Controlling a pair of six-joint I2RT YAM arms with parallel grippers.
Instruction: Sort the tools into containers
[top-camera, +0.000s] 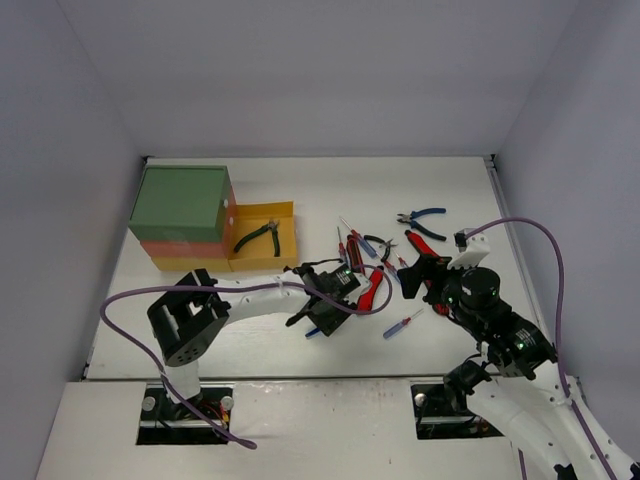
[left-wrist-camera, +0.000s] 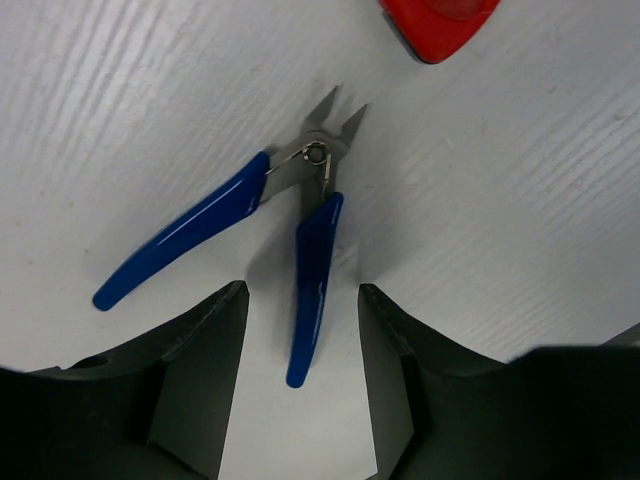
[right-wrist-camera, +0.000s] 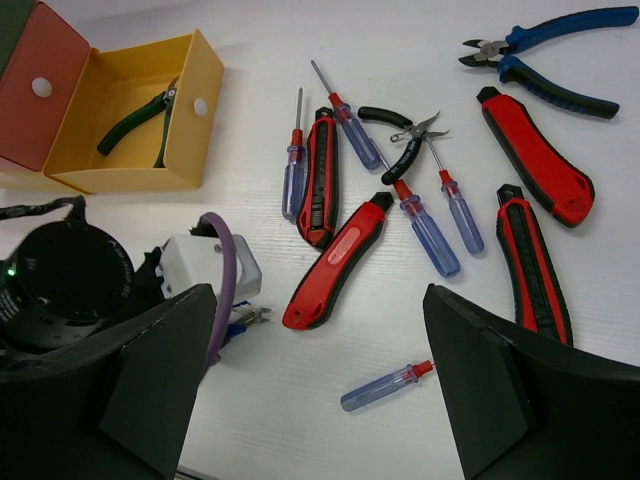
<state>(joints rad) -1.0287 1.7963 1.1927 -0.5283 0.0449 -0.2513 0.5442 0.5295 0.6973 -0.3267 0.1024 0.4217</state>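
Your left gripper: jaws open, straddling one handle of the blue pliers on the surface. Right gripper: jaws open, seemingly above a red knife.

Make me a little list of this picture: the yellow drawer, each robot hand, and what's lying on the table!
Yellow drawer: open, green pliers inside
Left gripper: open, straddling one handle of the blue cutters
Right gripper: open, holding nothing
Table: red knives, screwdrivers, blue pliers lying loose
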